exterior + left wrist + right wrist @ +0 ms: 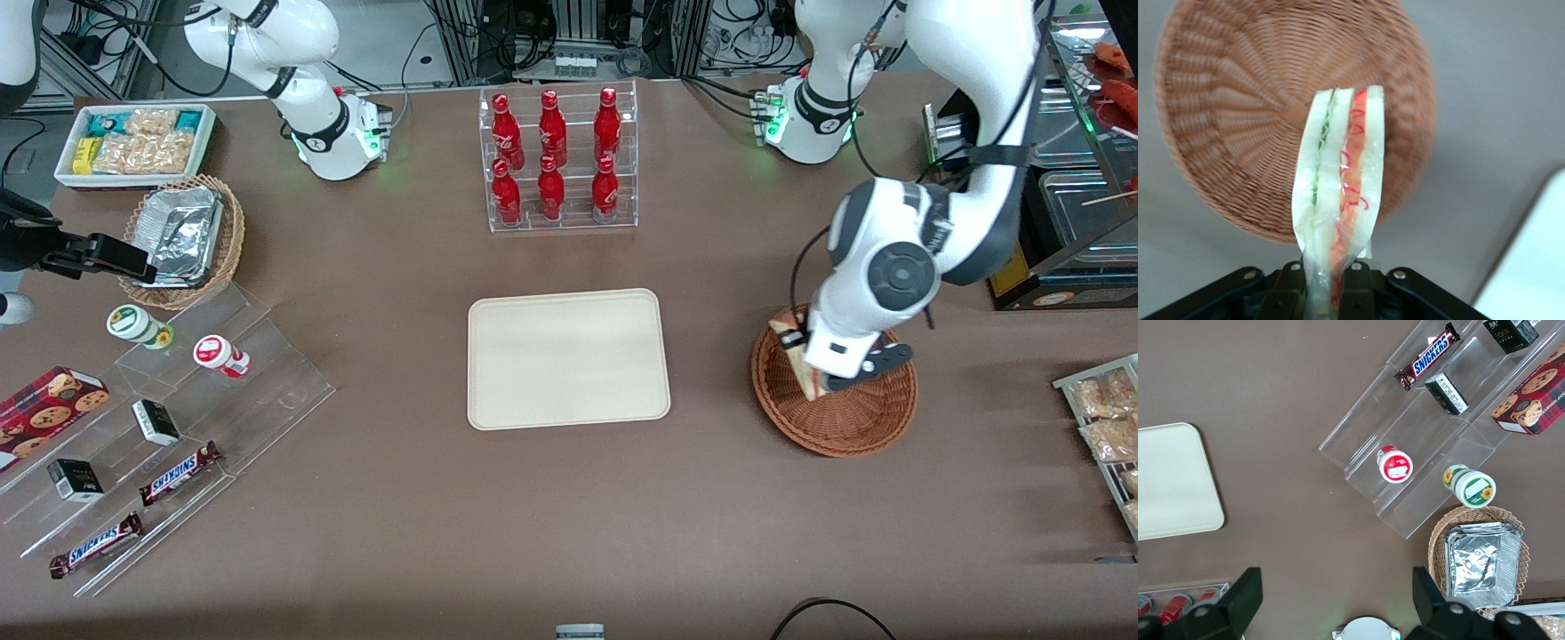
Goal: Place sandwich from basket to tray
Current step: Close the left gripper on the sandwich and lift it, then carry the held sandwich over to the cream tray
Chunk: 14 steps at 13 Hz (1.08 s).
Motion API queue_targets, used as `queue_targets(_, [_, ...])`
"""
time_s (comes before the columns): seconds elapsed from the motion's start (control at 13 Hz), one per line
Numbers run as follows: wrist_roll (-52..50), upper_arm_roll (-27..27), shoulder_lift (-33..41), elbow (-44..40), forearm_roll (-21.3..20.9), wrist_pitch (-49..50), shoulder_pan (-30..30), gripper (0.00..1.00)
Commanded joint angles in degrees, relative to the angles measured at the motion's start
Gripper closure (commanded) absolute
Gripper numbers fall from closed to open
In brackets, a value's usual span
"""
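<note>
sandwich (1341,180): I am holding it by one end, lifted clear above the basket, cut edge with red and green filling showing
gripper (1328,283): my fingers are pinching the wrapped wedge between them
basket (836,418): sitting under my gripper, near the desk's working-arm end
tray (568,357): lying flat mid-desk, well apart from the basket

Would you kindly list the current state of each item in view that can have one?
gripper: shut on the sandwich, above the basket
sandwich: wrapped, held clear of the basket
basket: empty
tray: empty, flat on the table
red bottles: capped, upright in the clear rack
foil trays: stacked in the tan basket
</note>
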State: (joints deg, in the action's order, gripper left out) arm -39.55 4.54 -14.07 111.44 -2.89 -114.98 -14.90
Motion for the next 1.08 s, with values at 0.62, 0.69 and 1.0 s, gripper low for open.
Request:
queue_targets(0.62, [-5.52, 8.03, -19.58, -20.90, 0.69, 0.55, -13.91, 1.00])
queue_targets(0.69, [-6.40, 8.03, -20.81, -22.65, 0.78, 0.11, -15.06, 1.00])
queue_targets(1.0, [-14.40, 7.77, -28.54, -31.88, 0.52, -1.21, -19.81, 1.00])
